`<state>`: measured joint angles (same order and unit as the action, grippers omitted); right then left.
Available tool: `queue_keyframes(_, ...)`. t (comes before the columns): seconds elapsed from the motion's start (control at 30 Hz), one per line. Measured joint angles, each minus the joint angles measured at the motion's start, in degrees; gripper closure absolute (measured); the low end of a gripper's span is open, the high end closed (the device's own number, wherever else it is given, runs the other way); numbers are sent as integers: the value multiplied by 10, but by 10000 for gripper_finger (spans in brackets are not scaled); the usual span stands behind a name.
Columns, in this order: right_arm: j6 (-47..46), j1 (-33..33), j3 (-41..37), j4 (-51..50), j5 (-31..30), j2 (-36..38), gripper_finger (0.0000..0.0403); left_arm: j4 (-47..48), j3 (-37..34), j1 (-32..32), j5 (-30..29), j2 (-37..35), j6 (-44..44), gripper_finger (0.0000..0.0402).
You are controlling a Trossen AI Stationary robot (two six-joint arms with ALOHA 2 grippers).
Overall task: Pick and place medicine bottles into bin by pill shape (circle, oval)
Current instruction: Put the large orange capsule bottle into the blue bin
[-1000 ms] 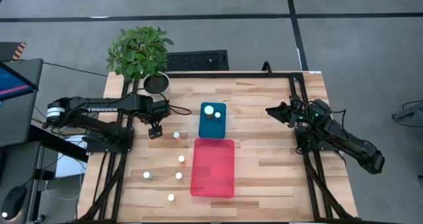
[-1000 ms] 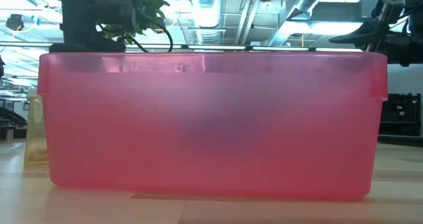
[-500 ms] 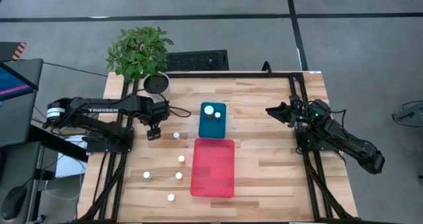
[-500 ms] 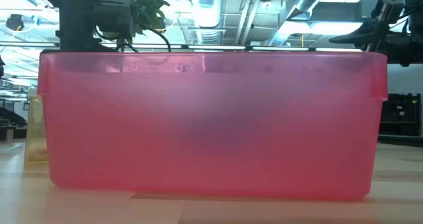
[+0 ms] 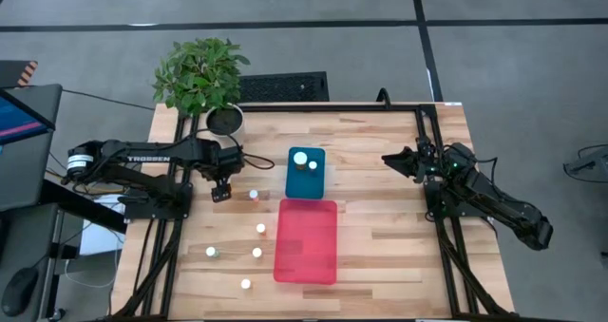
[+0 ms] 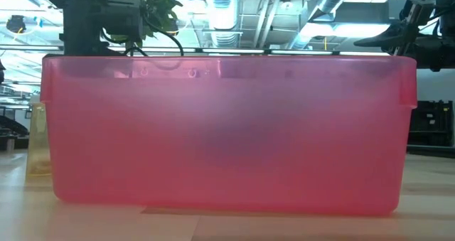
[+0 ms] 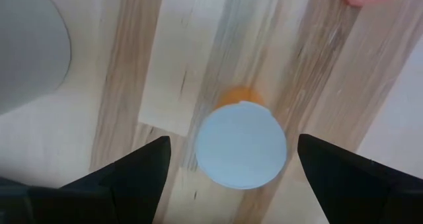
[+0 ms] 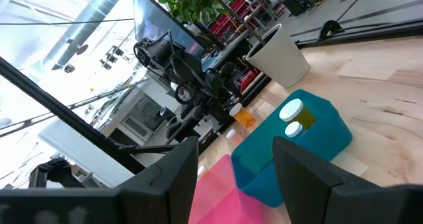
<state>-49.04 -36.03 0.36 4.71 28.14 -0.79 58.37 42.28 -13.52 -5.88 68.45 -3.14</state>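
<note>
Several tiny white-capped medicine bottles [image 5: 256,253] stand upright on the wooden table left of the pink bin [image 5: 306,240]. Two more bottles [image 5: 300,158] stand in the blue bin [image 5: 305,173]. My left gripper [image 5: 222,191] is open and hovers above the table beside the farthest loose bottle [image 5: 254,195]. In the left wrist view this orange-bodied bottle [image 7: 241,145] shows between the spread fingers [image 7: 142,174], untouched. My right gripper [image 5: 391,159] is open and empty above the table's right side, facing the blue bin [image 8: 297,135].
A white plant pot [image 5: 225,121] with a green plant stands at the far left, close behind my left arm. The pink bin's wall [image 6: 227,127] fills the low view. Bare wood lies between the bins and my right arm.
My left gripper has shifted slightly toward the table's left edge. The bottles and bins have stayed where they were.
</note>
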Motion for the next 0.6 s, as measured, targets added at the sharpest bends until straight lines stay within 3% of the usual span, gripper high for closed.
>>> queue_keyframes(0.13,0,0,0,0,0,0,198,0,0,0,0,0,1,86)
queue_keyframes(0.6,0,0,0,0,0,0,198,0,1,0,-1,0,-5,195)
